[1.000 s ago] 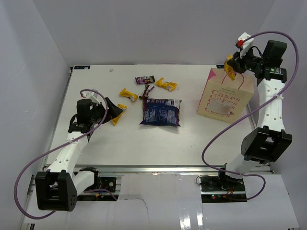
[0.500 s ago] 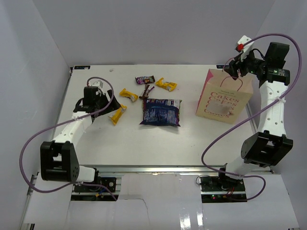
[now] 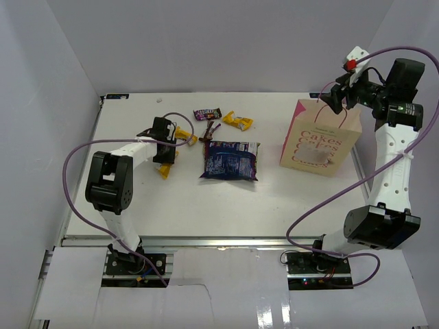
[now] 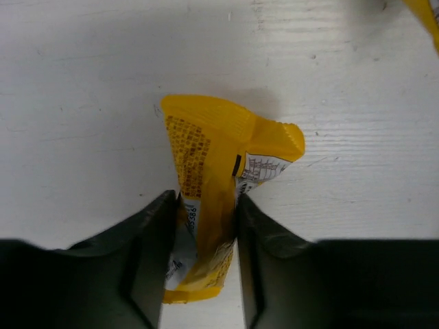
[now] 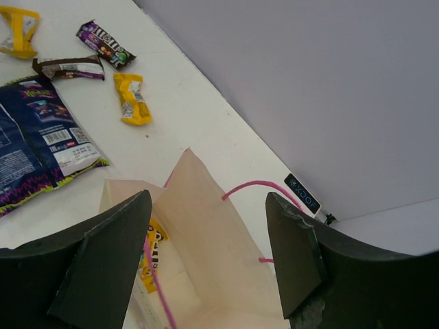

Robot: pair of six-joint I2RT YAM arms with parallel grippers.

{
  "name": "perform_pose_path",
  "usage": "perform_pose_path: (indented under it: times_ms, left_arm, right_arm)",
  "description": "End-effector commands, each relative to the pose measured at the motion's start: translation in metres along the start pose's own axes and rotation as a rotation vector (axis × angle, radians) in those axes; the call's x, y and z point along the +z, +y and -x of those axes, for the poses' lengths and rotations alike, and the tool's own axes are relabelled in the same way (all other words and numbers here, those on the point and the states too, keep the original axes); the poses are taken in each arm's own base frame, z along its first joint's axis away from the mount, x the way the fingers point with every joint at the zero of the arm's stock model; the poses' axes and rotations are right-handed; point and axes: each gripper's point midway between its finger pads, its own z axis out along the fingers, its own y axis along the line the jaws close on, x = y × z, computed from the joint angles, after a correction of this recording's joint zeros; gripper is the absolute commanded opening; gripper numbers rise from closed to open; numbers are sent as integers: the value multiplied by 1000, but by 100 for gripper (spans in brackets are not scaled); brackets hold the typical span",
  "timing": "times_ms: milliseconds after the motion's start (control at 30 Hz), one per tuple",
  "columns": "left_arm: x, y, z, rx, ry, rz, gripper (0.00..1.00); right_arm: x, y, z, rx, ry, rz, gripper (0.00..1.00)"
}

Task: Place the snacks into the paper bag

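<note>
pinching a yellow packet (image 4: 206, 144) from both sides with the left pincer (image 4: 204, 205), low on the white counter (image 4: 82, 82); lower half of that packet showing between the dark fingers. spread wide and gripping nothing on the right: right pincer (image 5: 206, 205) above the open paper bag (image 3: 321, 130). inside the bag, partly covered by a finger and a pink handle, a second packet (image 5: 152, 250). out on the counter: blue bag (image 3: 230, 160), purple candy bar (image 3: 207, 114), brown candy bar (image 3: 211, 129), far packet (image 3: 237, 121).
</note>
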Motion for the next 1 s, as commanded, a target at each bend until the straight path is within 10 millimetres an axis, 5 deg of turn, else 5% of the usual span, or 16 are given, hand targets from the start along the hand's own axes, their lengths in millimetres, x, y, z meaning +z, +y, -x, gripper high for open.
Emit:
perform_pose_path:
  times_ms: [0, 167, 233, 367, 600, 633, 667, 700, 733, 767, 833, 867, 900, 967]
  left_arm:
    - [-9, 5, 22, 48, -46, 35, 45]
    - [-34, -10, 45, 5, -125, -33, 22]
    - [-65, -24, 68, -29, -211, -125, 20]
    - [-156, -91, 119, -36, -437, -541, 17]
    - [-278, -219, 184, 136, -802, -1054, 13]
    - [-263, -237, 189, 143, -778, -1076, 13]
    - [-295, -262, 204, 189, -844, -1141, 12]
    - [-303, -276, 213, 210, -880, -1180, 12]
    - [-283, -307, 209, 223, -825, -1232, 12]
    - [-316, -319, 230, 250, -914, -1277, 12]
    - [-334, -354, 237, 271, -972, -1350, 11]
    - [-311, -374, 239, 268, -963, -1354, 11]
    - [-344, -379, 253, 275, -1077, -1385, 11]
    - [-338, -403, 254, 228, -1118, -1397, 11]
  right_arm:
    - [-8, 9, 24, 1, -66, 40, 74]
    - [-13, 19, 49, 17, -141, 100, 74]
    - [-11, 21, 49, 39, -148, 114, 74]
    - [-5, 18, 38, 116, -127, 100, 73]
    - [-2, 3, 28, 191, -101, 5, 73]
    - [-2, 2, 28, 194, -102, -6, 73]
    - [-5, -1, 28, 197, -93, -36, 73]
    - [-5, -3, 29, 211, -97, -51, 73]
    - [-7, -4, 30, 215, -98, -67, 73]
    - [-10, -8, 30, 220, -94, -104, 73]
    - [-12, -13, 32, 255, -101, -147, 73]
    - [-16, -17, 33, 259, -100, -180, 73]
    - [-18, -18, 35, 260, -105, -194, 73]
    - [-20, -17, 34, 274, -105, -209, 72]
